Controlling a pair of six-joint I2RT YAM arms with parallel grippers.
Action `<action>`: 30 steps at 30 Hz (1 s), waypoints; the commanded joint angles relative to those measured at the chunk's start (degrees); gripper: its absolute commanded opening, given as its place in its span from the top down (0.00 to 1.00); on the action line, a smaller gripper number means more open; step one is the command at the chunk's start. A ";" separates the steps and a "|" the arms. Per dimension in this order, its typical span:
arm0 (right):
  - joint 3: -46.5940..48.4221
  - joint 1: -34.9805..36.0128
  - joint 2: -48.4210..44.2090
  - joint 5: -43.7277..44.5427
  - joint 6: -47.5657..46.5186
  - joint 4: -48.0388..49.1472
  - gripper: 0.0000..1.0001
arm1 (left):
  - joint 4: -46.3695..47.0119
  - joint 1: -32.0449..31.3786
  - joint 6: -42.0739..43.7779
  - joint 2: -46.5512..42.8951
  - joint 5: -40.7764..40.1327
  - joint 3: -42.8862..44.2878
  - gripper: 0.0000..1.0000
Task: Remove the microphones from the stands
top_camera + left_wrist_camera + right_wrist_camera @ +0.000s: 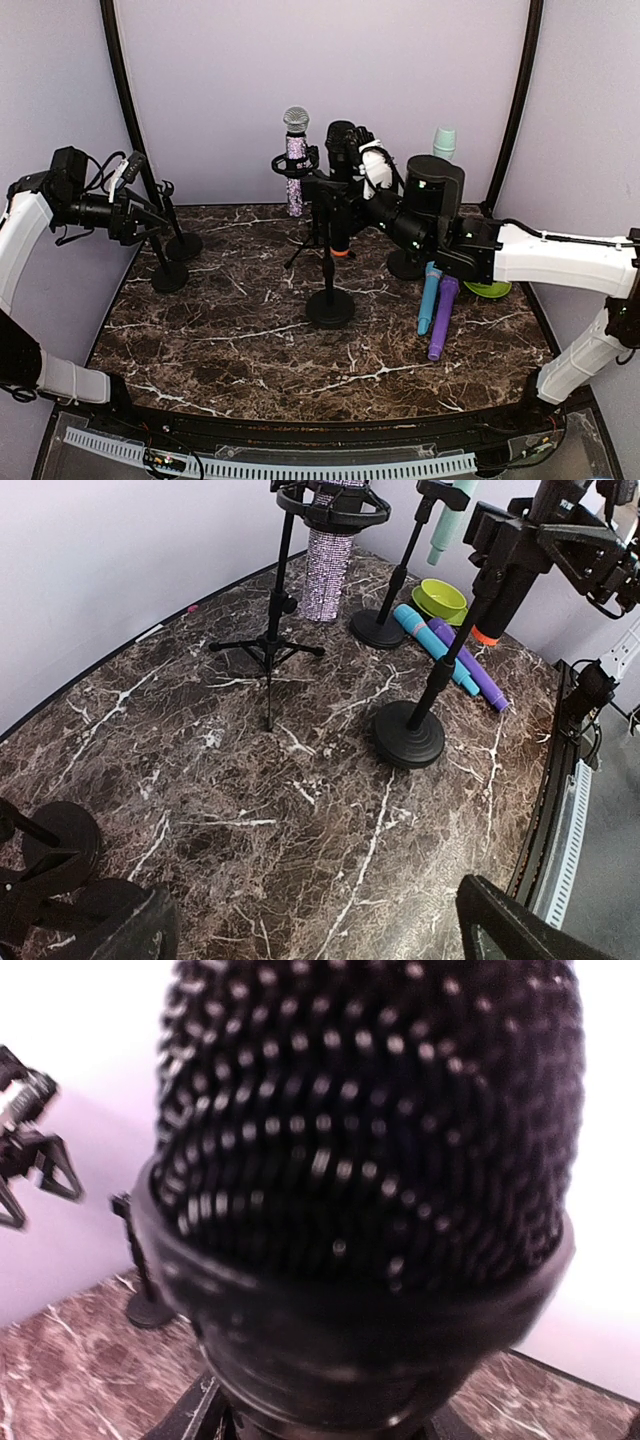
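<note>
A black microphone [340,150] with an orange ring at its lower end stands in the clip of the centre stand [329,300], which has a round black base. My right gripper [338,205] is shut on its body below the head. In the right wrist view the mesh head [370,1150] fills the frame, and a finger [185,1418] shows beside the body. The left wrist view shows the microphone [498,595] and its stand [410,735] too. My left gripper [150,215] is open and empty at the far left; only marble lies between its fingers [318,892].
A glitter microphone [296,160] sits on a tripod stand at the back. A mint microphone [443,143] is on a stand behind my right arm. Teal [428,300] and purple [443,318] microphones and a green bowl [492,290] lie at the right. Two empty stands [170,275] stand by my left gripper.
</note>
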 commanded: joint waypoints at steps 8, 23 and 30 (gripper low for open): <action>16.55 9.92 13.69 -3.91 0.79 12.75 0.76 | 0.33 -1.55 3.74 -4.78 4.91 -6.76 0.01; 22.17 15.17 23.62 -6.19 2.79 13.49 0.68 | -0.82 -2.80 14.97 -11.10 17.03 -14.01 0.01; 17.70 15.10 20.32 -7.50 5.61 13.83 0.15 | -1.98 -8.08 18.91 -8.51 15.39 -12.23 0.01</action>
